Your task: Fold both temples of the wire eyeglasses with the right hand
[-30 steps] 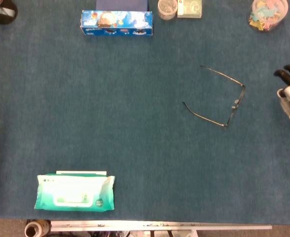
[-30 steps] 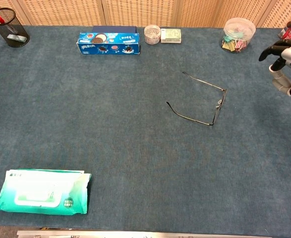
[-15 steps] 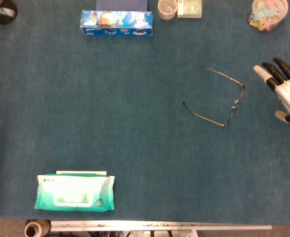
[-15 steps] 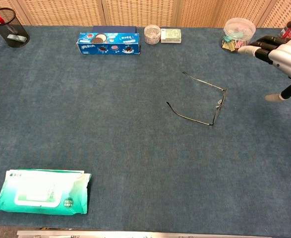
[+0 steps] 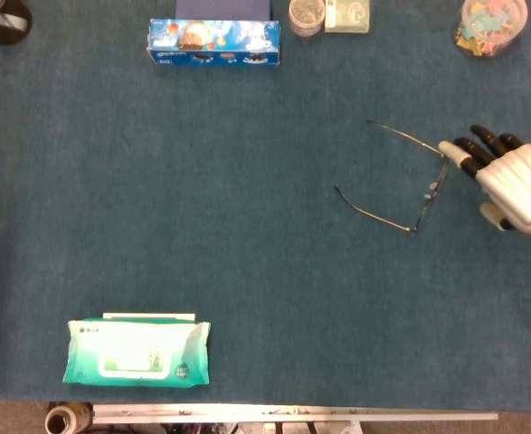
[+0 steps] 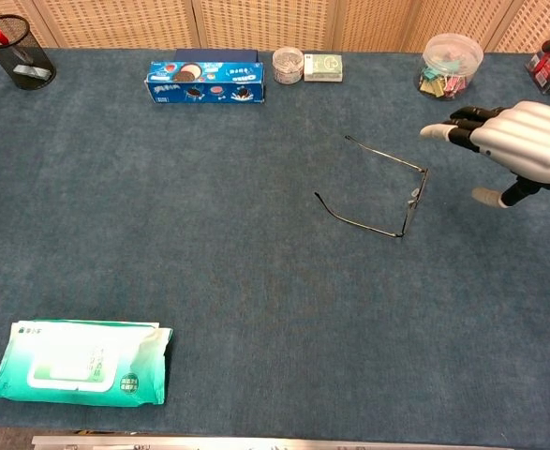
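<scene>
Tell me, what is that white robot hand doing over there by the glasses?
The right hand is open and reaching toward the wire eyeglasses, which lie on the blue table with both temples unfolded. It holds nothing; its fingertips do not touch the frame yet. The folding has not begun. The left hand is out of sight.

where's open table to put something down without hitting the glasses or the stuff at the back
The widest bare patch lies between the cookie box, the wet wipes pack and the wire eyeglasses. The near edge right of the wipes is also free. It is crowded along the far edge, and by the right hand beside the glasses.
</scene>
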